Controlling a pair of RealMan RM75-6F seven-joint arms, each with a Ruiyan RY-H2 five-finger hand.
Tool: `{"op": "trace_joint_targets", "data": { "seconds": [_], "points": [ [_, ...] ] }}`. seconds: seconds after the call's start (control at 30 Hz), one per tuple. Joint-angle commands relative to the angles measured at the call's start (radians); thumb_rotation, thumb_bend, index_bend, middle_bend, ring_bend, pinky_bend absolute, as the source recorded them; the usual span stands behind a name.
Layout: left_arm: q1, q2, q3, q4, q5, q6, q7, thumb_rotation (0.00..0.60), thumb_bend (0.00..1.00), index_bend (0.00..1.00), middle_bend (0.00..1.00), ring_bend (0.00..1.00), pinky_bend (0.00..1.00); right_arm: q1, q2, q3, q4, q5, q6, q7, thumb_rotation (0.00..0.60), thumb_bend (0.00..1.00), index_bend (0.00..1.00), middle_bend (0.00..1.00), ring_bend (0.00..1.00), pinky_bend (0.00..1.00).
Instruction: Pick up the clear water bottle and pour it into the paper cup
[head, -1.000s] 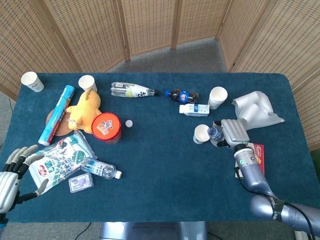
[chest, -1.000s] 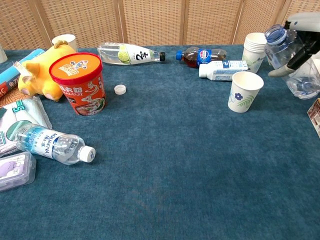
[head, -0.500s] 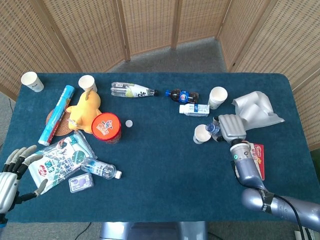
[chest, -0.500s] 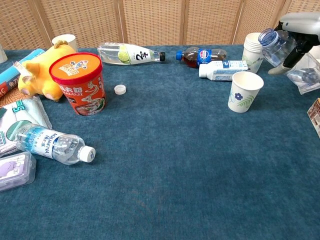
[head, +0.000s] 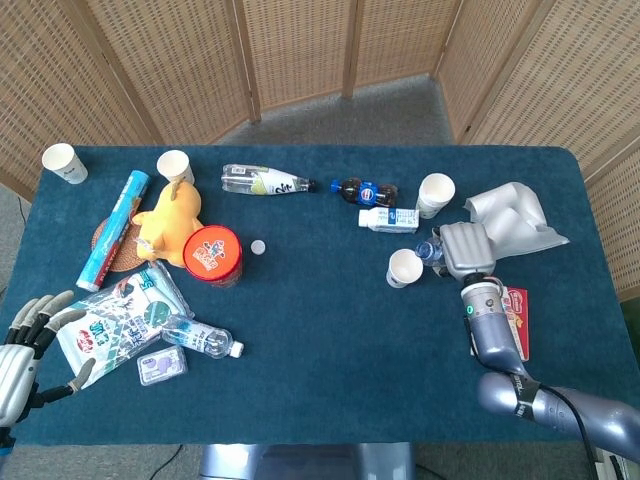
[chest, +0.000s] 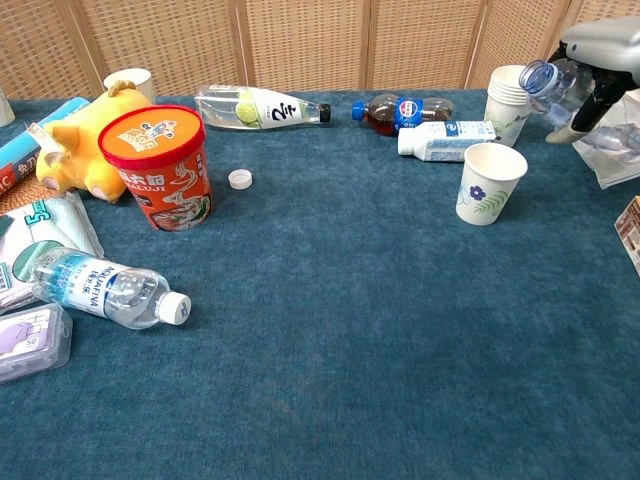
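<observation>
My right hand (head: 462, 249) (chest: 600, 50) grips a clear water bottle (chest: 548, 80), uncapped and tipped with its blue-ringed mouth (head: 424, 250) toward the left. The mouth hangs just above and to the right of a paper cup (head: 404, 267) (chest: 490, 182) printed with a blue flower, which stands upright on the blue table. The hand covers most of the bottle. My left hand (head: 28, 345) rests open at the near left corner, holding nothing, and the chest view does not show it.
A stack of white cups (head: 434, 193) (chest: 508, 92) stands just behind the hand. A small milk bottle (head: 388, 220), a cola bottle (head: 364, 190) and crumpled plastic (head: 512, 215) lie nearby. A red noodle cup (chest: 160, 165), a capped water bottle (chest: 105, 288), a loose white cap (chest: 239, 179) and packs of household goods fill the left.
The right hand has tilted the bottle further, bringing its mouth closer over the flowered cup. The left hand has not moved.
</observation>
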Motion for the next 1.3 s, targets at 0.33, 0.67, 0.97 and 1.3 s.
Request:
{"op": "trace_joint_targets", "data": {
  "seconds": [0.33, 0.67, 0.97, 1.3],
  "points": [
    [0.002, -0.002, 0.002, 0.007, -0.001, 0.003, -0.007, 0.448, 0.39, 0.21, 0.12, 0.00, 0.00, 0.009, -0.046, -0.019, 0.038, -0.032, 0.056, -0.103, 0.600, 0.32, 0.69, 0.71, 0.58, 0.62],
    [0.003, -0.002, 0.002, 0.014, -0.003, 0.004, -0.015, 0.446, 0.39, 0.21, 0.12, 0.00, 0.00, 0.014, -0.083, -0.036, 0.066, -0.071, 0.077, -0.169, 0.600, 0.32, 0.69, 0.71, 0.58, 0.62],
    [0.007, -0.003, 0.004, 0.022, -0.005, 0.008, -0.023, 0.444, 0.39, 0.21, 0.12, 0.00, 0.00, 0.014, -0.115, -0.032, 0.099, -0.097, 0.093, -0.202, 0.600, 0.32, 0.69, 0.70, 0.58, 0.62],
    [0.007, -0.004, 0.004, 0.023, -0.006, 0.007, -0.024, 0.450, 0.39, 0.21, 0.12, 0.00, 0.00, 0.013, -0.140, -0.026, 0.142, -0.117, 0.092, -0.224, 0.600, 0.32, 0.68, 0.70, 0.58, 0.62]
  ]
}}
